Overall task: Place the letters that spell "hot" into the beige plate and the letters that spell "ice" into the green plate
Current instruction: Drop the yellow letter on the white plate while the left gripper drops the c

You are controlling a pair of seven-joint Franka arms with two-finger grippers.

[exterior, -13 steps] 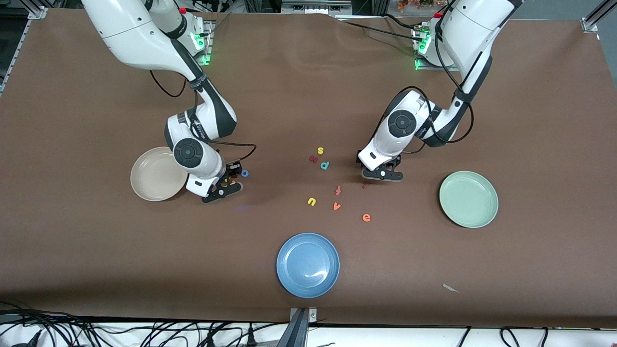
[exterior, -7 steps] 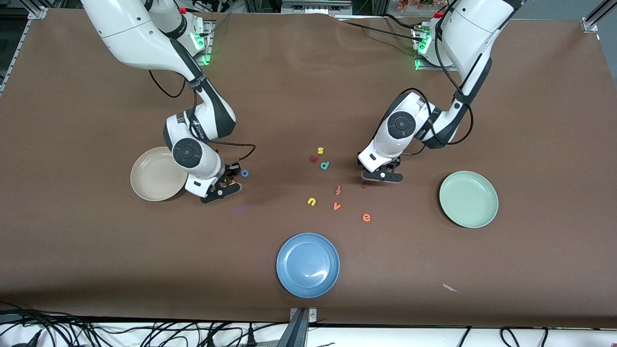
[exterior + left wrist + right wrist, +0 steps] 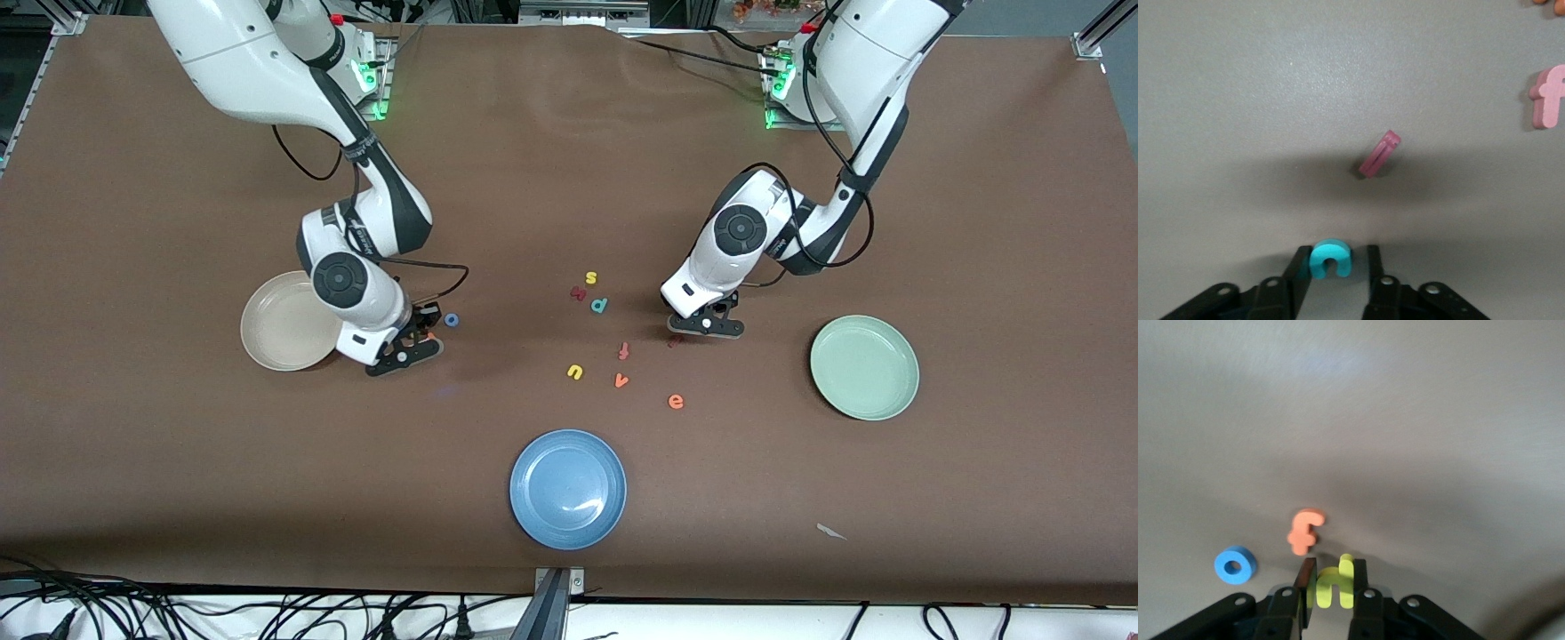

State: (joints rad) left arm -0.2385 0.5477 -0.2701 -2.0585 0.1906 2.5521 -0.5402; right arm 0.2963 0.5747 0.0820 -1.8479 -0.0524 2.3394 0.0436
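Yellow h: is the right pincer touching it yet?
Touching. The right wrist view shows the yellow h pinched between the right pincer's fingers, no gap on either side.

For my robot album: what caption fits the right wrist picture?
Right gripper shut on the yellow h, beside the orange f and blue o.

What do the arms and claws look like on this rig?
Both arms have glossy white shells with dark grey joint sections and round black caps at the wrists. Thin black cables loop loosely along the forearms. Green lights glow at both bases. The left claw and right claw are black, with slim paired fingers and visible screw heads.
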